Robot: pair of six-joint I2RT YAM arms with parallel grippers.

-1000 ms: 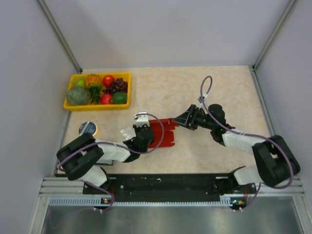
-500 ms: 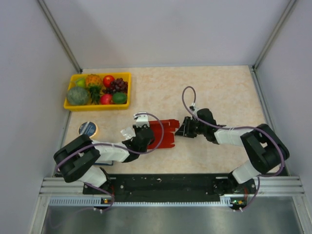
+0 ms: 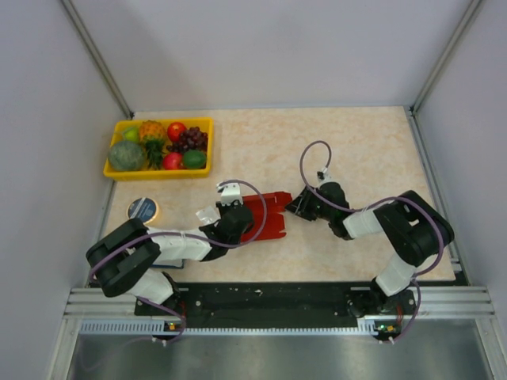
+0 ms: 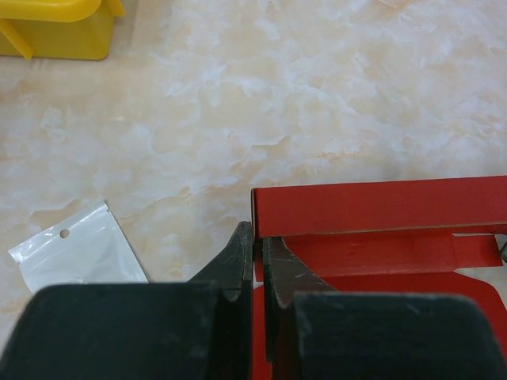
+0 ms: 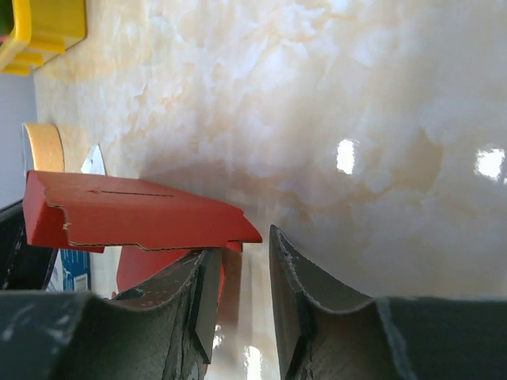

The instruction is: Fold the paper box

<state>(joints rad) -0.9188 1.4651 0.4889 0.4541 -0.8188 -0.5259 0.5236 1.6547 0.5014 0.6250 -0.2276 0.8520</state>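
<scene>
The left gripper [image 4: 257, 237] is clamping the thin red cardboard paper box [image 4: 380, 210]; the right gripper [image 5: 242, 253], having swung in, is closing on the raised flap [image 5: 135, 210] to fold it.

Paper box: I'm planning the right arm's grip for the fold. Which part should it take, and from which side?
Take the raised right-hand flap of the paper box, coming in low from the right with the jaws across its free edge. It stands tilted off the table, and the left gripper pinches the opposite edge.
</scene>
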